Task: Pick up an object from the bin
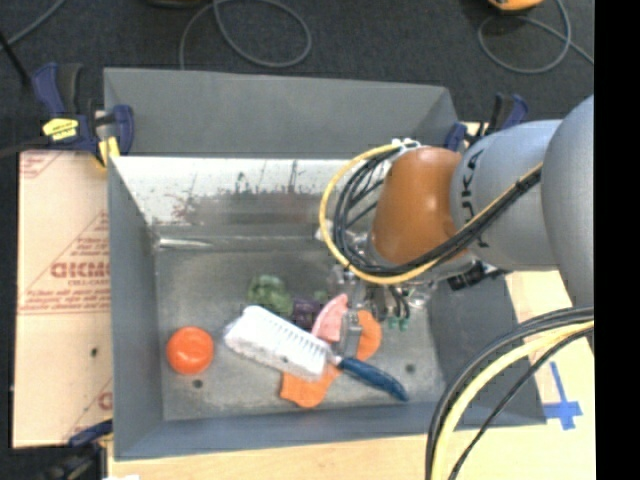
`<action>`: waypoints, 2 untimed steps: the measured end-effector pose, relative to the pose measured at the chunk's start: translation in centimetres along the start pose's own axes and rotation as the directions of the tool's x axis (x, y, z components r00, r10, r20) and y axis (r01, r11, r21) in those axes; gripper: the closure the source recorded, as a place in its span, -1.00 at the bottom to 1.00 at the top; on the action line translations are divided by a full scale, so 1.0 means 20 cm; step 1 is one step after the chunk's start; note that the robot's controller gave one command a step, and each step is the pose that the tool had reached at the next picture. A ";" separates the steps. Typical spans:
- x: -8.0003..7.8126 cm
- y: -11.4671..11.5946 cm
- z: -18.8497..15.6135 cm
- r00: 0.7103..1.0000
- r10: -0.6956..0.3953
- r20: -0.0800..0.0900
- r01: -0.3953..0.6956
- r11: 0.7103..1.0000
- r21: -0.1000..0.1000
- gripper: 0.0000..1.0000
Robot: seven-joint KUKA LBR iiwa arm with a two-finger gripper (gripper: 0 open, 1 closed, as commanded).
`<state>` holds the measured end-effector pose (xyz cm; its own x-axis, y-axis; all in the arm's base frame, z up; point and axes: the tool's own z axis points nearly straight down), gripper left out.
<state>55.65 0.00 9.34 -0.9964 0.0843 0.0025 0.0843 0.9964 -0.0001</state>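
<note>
The end effector hangs low at the right middle of the grey metal bin, right over a smooth pink piece that leans beside a flat orange disc; I cannot tell whether it is apart or together. Just left lies a white bristly brush with a glossy blue handle, a knobbly green lump behind it. A round orange ball sits well apart at the left.
</note>
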 end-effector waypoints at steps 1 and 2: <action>-0.30 0.00 0.12 0.986 -0.168 -0.001 0.168 0.986 0.001 1.00; -0.30 0.00 0.12 0.986 -0.168 -0.001 0.168 0.986 0.001 1.00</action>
<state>61.58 -0.53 6.88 -0.9964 -0.0844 0.0031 -0.0844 0.9964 -0.0003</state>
